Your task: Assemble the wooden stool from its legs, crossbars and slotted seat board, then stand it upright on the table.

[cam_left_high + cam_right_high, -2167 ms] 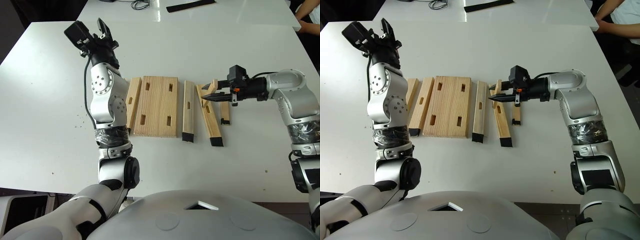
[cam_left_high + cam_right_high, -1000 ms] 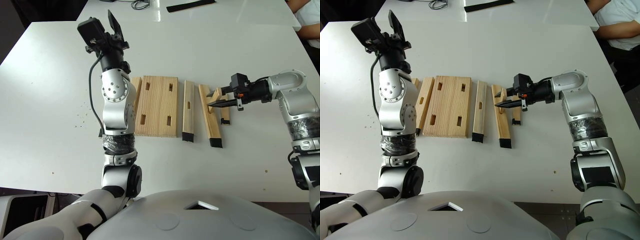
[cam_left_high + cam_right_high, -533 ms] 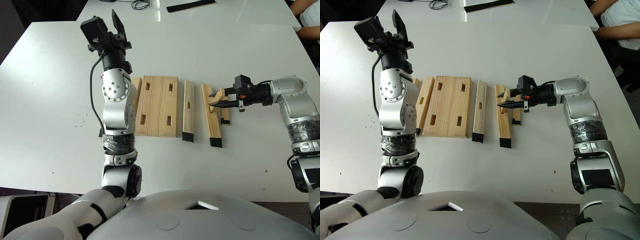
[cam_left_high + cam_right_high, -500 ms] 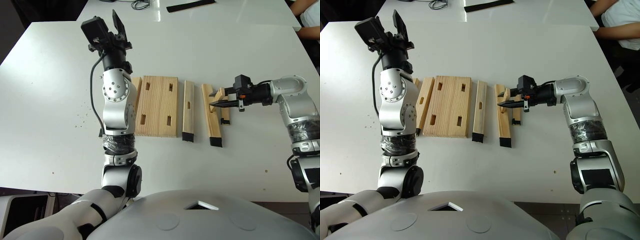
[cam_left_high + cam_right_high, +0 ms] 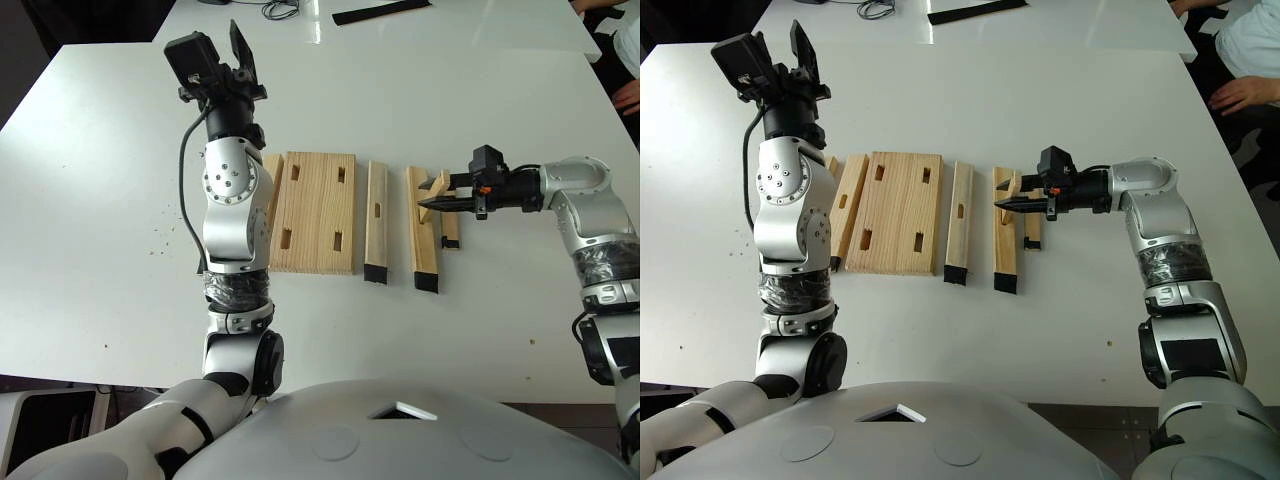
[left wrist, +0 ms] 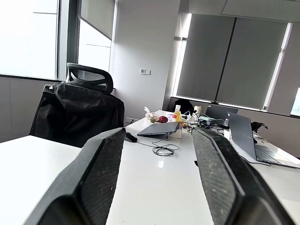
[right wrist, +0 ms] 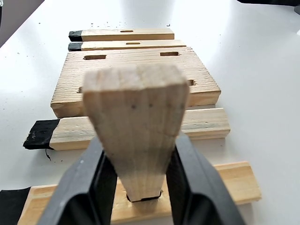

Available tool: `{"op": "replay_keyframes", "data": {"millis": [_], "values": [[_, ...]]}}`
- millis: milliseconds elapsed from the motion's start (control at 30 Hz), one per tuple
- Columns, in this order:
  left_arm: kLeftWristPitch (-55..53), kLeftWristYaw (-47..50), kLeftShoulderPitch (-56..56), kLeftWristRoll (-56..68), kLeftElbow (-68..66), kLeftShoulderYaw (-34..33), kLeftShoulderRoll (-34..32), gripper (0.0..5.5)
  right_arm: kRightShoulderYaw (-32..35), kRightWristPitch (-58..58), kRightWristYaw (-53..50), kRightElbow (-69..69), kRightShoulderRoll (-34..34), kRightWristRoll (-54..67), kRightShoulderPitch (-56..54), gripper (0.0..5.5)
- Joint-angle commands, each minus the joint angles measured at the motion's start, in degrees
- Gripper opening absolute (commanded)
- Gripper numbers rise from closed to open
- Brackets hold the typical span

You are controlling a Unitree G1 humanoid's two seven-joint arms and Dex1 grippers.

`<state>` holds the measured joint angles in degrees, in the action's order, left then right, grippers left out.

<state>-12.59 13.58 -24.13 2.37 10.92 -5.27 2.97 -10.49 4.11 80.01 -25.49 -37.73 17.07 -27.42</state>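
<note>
The slotted seat board [image 5: 312, 212] lies flat mid-table. Two legs [image 5: 268, 190] lie along its left side, partly behind my left arm. To its right lie a third leg [image 5: 376, 222] and a fourth leg [image 5: 422, 232]. My right gripper [image 5: 431, 203] is shut on a short crossbar [image 7: 136, 126], which stands tilted with its lower end in the fourth leg's slot [image 7: 220, 180]. Another crossbar [image 5: 451, 228] lies flat just right of that leg. My left gripper [image 5: 238, 62] is raised above the table behind the board, open, with nothing between its fingers [image 6: 105, 168].
A black strip [image 5: 380, 11] and cables [image 5: 280, 8] lie on the far table. There is bare white tabletop [image 5: 100, 200] to the left and along the near edge. The left wrist view looks out over a desk with laptops [image 6: 161, 130] and a chair.
My right gripper has drawn to the right with the crossbar, and the fourth leg has swung from slanted to parallel with the others. My left gripper moved right and farther back, then held.
</note>
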Motion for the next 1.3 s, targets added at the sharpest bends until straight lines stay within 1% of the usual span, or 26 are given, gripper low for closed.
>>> {"op": "replay_keyframes", "data": {"millis": [33,200,400,433,467,500,700,833,967,1100,1200,1300], "values": [[-0.9,-0.2,0.1,-0.2,0.8,0.1,0.3,2.63,-4.3,1.5,-1.4,-3.6,0.7,-5.6,6.0,1.31],[-1.2,-0.4,0.1,-0.1,0.8,0.2,0.2,2.63,-4.6,0.8,-2.4,-2.8,0.9,-5.8,7.4,1.31],[-0.8,-0.2,-0.1,0.0,0.3,-0.2,0.2,2.63,-2.4,-0.7,-3.7,-4.3,1.5,-4.2,5.3,1.31],[-0.7,-0.2,-0.1,0.0,0.1,-0.3,0.2,2.63,-1.8,-0.7,-3.6,-4.3,1.6,-3.6,4.8,1.68],[-0.5,-0.1,-0.1,0.0,0.0,-0.5,0.2,2.63,-1.1,-0.1,-3.6,-4.1,1.8,-2.7,4.2,1.78],[-0.3,0.0,-0.1,0.0,-0.1,-0.7,0.1,2.63,-0.4,0.8,-3.4,-3.8,2.0,-2.0,3.5,2.03],[0.0,0.2,0.1,-0.1,-0.2,-1.9,-0.2,2.63,2.2,5.3,-3.6,2.0,1.0,-0.6,4.1,2.89],[0.0,0.2,0.5,-0.1,-0.1,-2.5,-0.4,2.63,3.5,8.8,-2.0,10.3,-1.8,1.0,8.1,2.89],[-0.1,0.0,1.0,0.0,0.4,-3.1,-0.7,2.63,5.7,12.4,0.7,21.1,-6.9,4.1,11.7,2.89],[0.4,0.2,1.5,-0.3,0.6,-3.5,-0.8,2.63,9.7,17.1,0.3,28.8,-10.4,8.2,10.8,2.89],[0.9,0.3,1.4,-0.7,0.2,-3.6,-0.9,2.63,13.1,22.8,-3.0,33.1,-9.6,13.5,5.6,2.89],[1.5,0.3,0.7,-0.7,-0.9,-3.5,-0.8,2.63,14.3,27.8,-8.3,37.6,-6.1,19.1,1.5,2.89]]}}
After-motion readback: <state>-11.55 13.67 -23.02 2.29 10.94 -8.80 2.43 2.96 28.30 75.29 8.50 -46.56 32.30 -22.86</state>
